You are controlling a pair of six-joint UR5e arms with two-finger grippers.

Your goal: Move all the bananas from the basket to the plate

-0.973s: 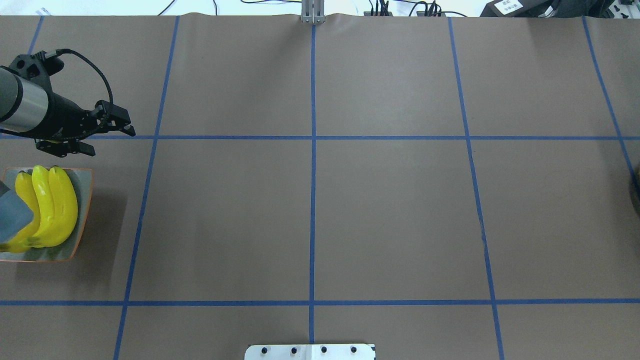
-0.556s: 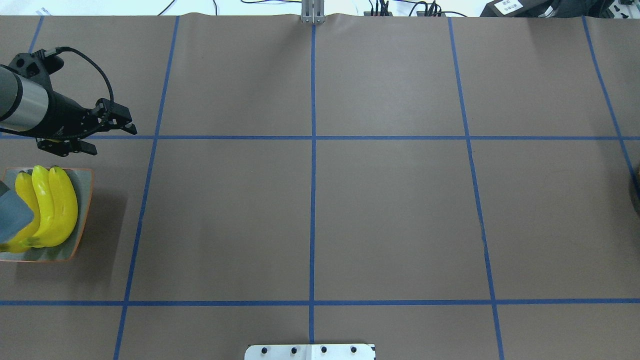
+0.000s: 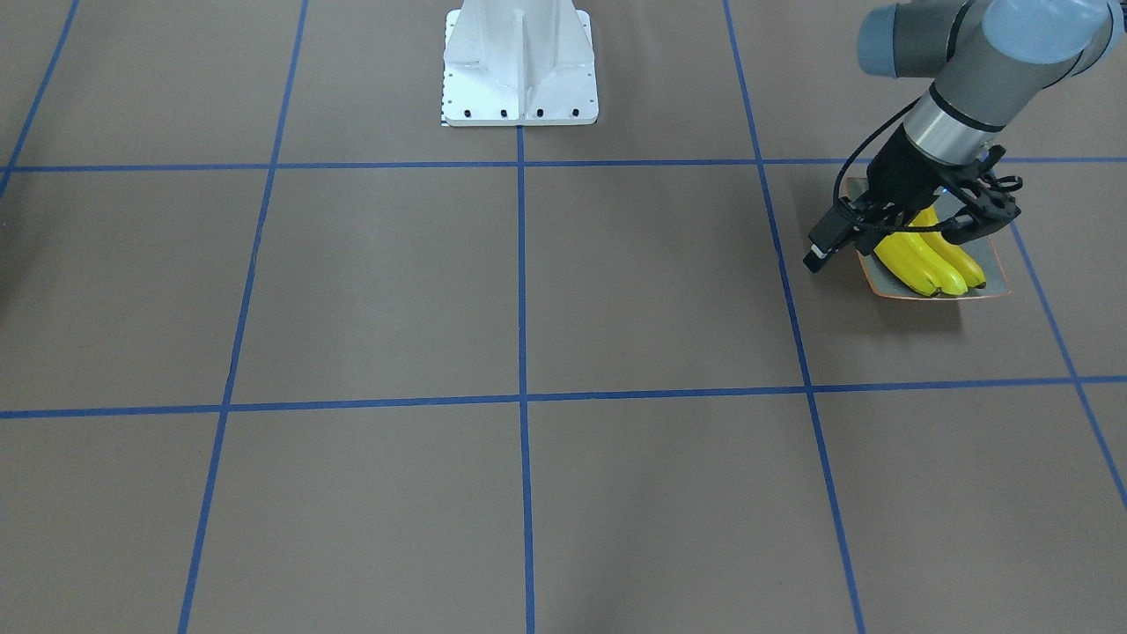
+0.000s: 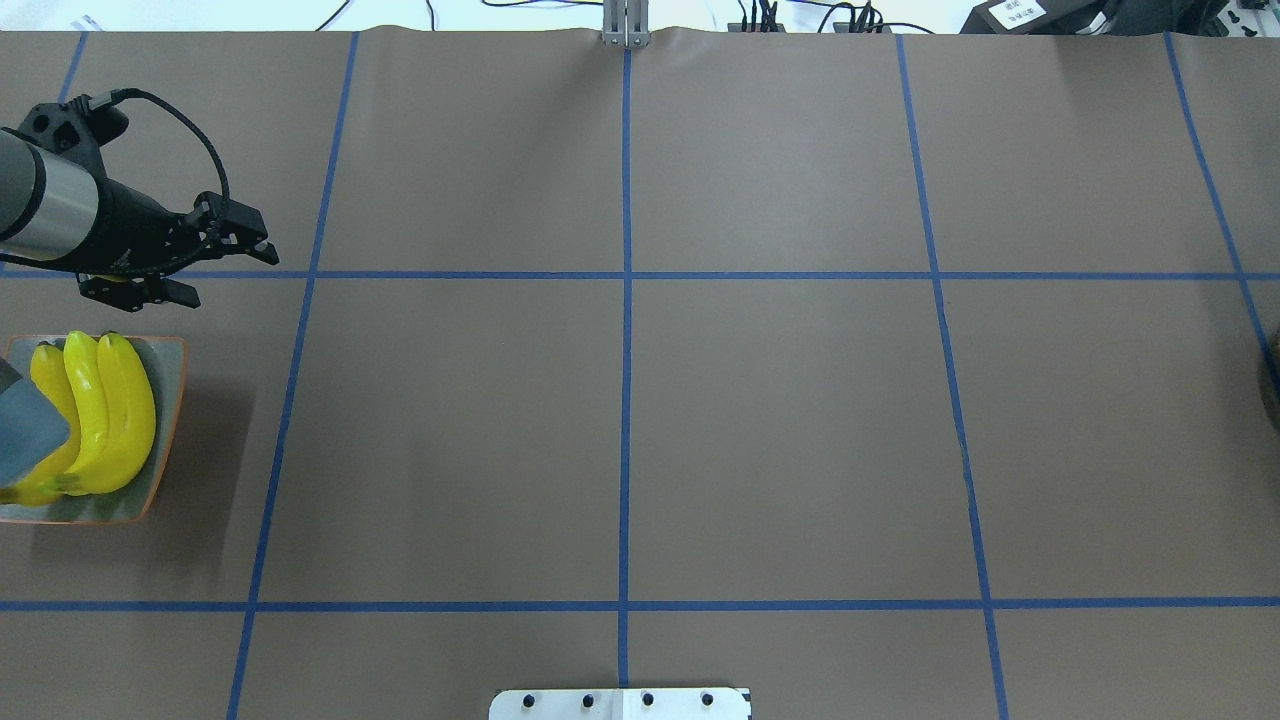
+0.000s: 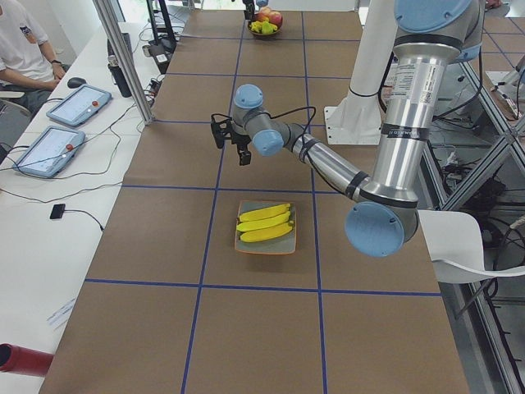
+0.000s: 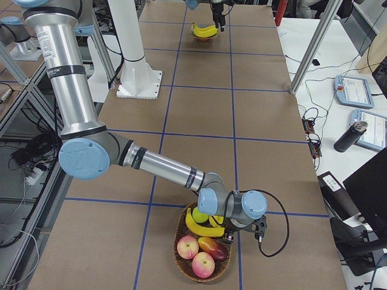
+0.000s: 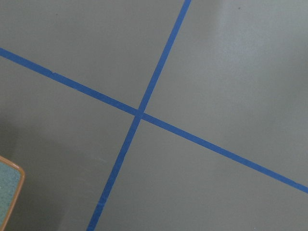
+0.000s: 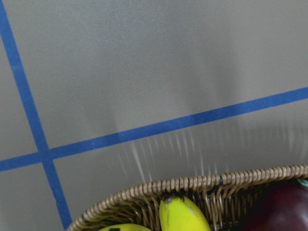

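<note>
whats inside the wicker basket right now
In the oval woven wicker basket lie yellow bananas, at least two, two red-yellow apples and a darker red fruit. The right arm's wrist covers one side of the basket, so anything under it is hidden.

My left arm (image 4: 60,212) comes in low from the side with its forearm stretched nearly level. The left wrist (image 4: 140,245) tips the left jaws almost straight down. The left jaws stand apart with nothing between them. One finger (image 4: 252,246) reaches further out than the other finger (image 4: 170,293). On the side camera I see the left elbow (image 5: 373,228) bent sharply. My right arm (image 6: 160,169) folds at the right elbow (image 6: 84,158) and reaches out low, with the right wrist (image 6: 239,205) turned downward. The right jaws sit tucked under that wrist, in sight of the side camera, and they stand open.
</note>
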